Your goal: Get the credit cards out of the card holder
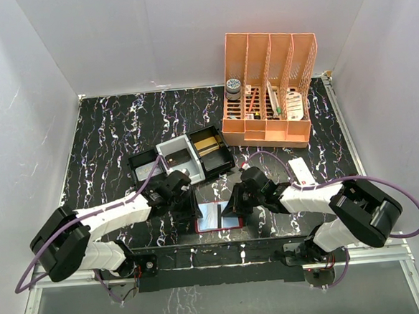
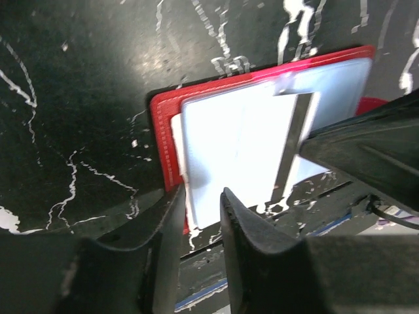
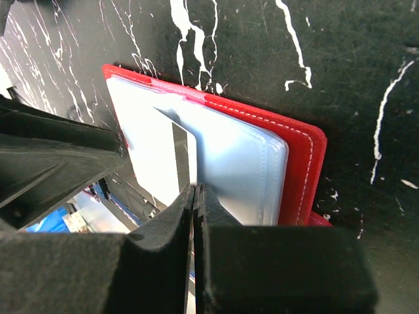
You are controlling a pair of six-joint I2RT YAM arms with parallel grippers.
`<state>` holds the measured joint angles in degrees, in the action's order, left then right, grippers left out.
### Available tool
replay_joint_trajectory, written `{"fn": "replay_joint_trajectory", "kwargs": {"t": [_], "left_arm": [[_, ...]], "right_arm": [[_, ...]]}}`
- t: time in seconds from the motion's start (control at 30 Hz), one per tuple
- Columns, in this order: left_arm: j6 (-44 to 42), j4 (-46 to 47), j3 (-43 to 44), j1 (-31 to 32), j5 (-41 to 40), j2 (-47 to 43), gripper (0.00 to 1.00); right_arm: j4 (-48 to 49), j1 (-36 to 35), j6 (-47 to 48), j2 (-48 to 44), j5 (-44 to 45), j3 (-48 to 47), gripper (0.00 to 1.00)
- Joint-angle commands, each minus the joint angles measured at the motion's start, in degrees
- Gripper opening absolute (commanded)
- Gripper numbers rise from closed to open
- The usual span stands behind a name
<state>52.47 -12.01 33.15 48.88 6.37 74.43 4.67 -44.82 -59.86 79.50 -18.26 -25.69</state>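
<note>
I log the card holder [image 3: 302, 171] lying open on the worktop [image 3: 353, 65] between my tools, the credit cards [image 2: 236, 150] inside and yet to be pulled, with the right tool [image 3: 196, 191] clenched at the cards' edge and the left tool [image 2: 201, 199] slightly parted beside it.

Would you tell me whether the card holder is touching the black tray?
Apart. The top view shows the card holder near the front edge, with a strip of bare marbled table between it and the black tray.

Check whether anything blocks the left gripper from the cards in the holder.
Nothing visible does. The left gripper is open at the edge of the card holder, beside the pale credit card; the right gripper sits at the cards' edge near the middle, not between.
</note>
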Motion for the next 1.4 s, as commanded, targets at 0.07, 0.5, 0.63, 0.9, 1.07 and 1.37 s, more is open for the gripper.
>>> {"fn": "replay_joint_trajectory", "kwargs": {"t": [0.07, 0.5, 0.63, 0.9, 1.07, 1.37], "left_arm": [[-3.0, 1.9, 4.4, 0.0, 2.0, -2.1, 0.34], [-5.4, 1.9, 3.2, 0.1, 3.4, 6.6, 0.34], [-4.6, 4.0, 1.8, 0.1, 4.0, 4.9, 0.34], [-4.2, 4.0, 0.8, 0.1, 3.9, 2.7, 0.35], [-5.9, -2.8, 3.1, 0.2, -0.1, -0.1, 0.51], [-9.2, -11.6, 6.6, -1.0, -7.9, -5.0, 0.69]], "right_arm": [[3.1, 0.5, -0.5, -0.1, -0.7, 0.5, 0.0], [2.5, 0.9, 0.3, -2.1, 0.8, 0.2, 0.19], [2.8, 0.9, 0.4, -4.3, 1.5, 0.1, 0.29], [4.5, 1.0, -1.6, -5.7, 1.9, 1.4, 0.42], [5.1, 1.0, -2.7, -5.7, 1.9, 2.3, 0.49], [4.5, 1.0, -4.1, -9.5, 3.9, 4.3, 0.55]]}}
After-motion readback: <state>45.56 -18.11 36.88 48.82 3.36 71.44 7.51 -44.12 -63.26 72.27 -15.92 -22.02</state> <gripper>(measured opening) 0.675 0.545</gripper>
